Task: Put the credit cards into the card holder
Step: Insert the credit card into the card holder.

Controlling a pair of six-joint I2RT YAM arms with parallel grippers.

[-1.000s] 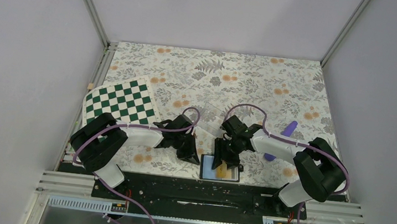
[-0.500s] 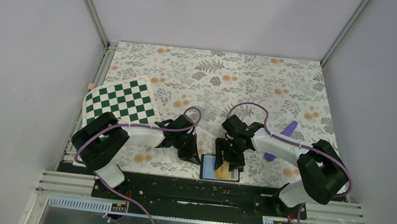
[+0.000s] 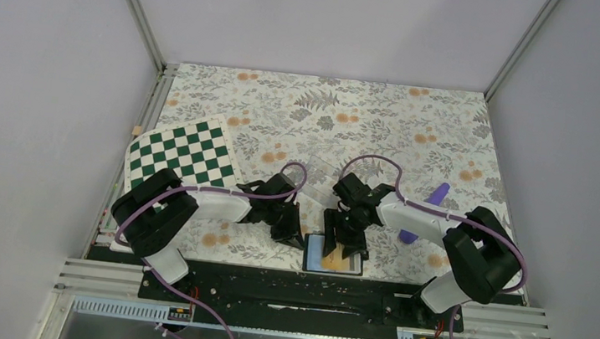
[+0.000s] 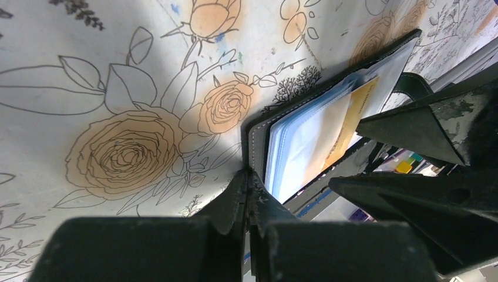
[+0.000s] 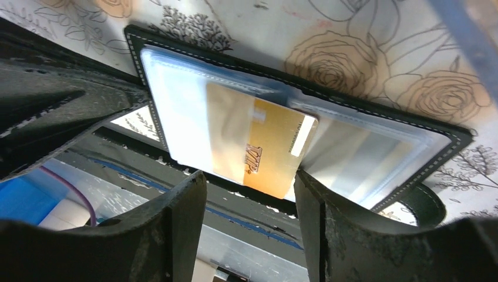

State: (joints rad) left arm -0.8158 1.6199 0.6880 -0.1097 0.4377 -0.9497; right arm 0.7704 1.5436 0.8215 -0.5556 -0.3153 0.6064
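Note:
The black card holder (image 3: pixel 313 255) lies open at the table's front edge, pale blue pockets up. It also shows in the left wrist view (image 4: pixel 258 126) and the right wrist view (image 5: pixel 376 111). One orange-yellow credit card (image 5: pixel 273 144) sits partly in a pocket, its near end sticking out; it also shows from above (image 3: pixel 337 262) and in the left wrist view (image 4: pixel 352 111). My right gripper (image 5: pixel 249 181) is open just above the card's free end, one finger on each side. My left gripper (image 4: pixel 249 176) is shut, its tips against the holder's left edge. No other card is in view.
A green-and-white checkerboard (image 3: pixel 184 156) lies at the left. A clear plastic box (image 3: pixel 318 180) sits behind the grippers. A purple cylinder (image 3: pixel 438 197) lies to the right, by the right arm. The black base rail (image 3: pixel 301 292) runs just in front of the holder.
My right gripper has shifted slightly over the holder. The left gripper has stayed at the holder's left edge.

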